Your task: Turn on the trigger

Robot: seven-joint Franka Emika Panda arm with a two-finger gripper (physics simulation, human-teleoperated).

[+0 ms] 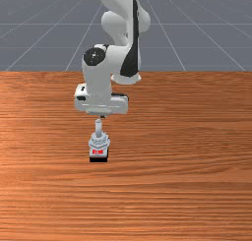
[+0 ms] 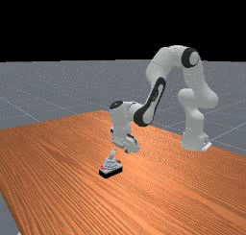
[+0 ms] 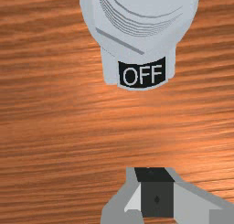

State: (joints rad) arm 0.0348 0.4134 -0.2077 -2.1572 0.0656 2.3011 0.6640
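Note:
The trigger, a light grey lever switch [image 1: 99, 141] on a black base, stands on the table with a red-marked label facing the camera in the front view. Its stick [image 1: 98, 128] points up and toward the arm. Just behind and above the stick is my gripper [image 1: 102, 116]. In the far view, the hand of my gripper [image 2: 127, 144] hangs above and to the right of the switch [image 2: 111, 167]. The wrist view has the switch body [image 3: 141, 35] with a black OFF label [image 3: 142, 75]; my gripper [image 3: 154, 174] is shut, apart from it, holding nothing.
The orange-brown table [image 1: 187, 161] extends around the switch on all sides. Its far edge runs behind the hand in the front view. The arm's base [image 2: 194, 140] stands at the far view's right.

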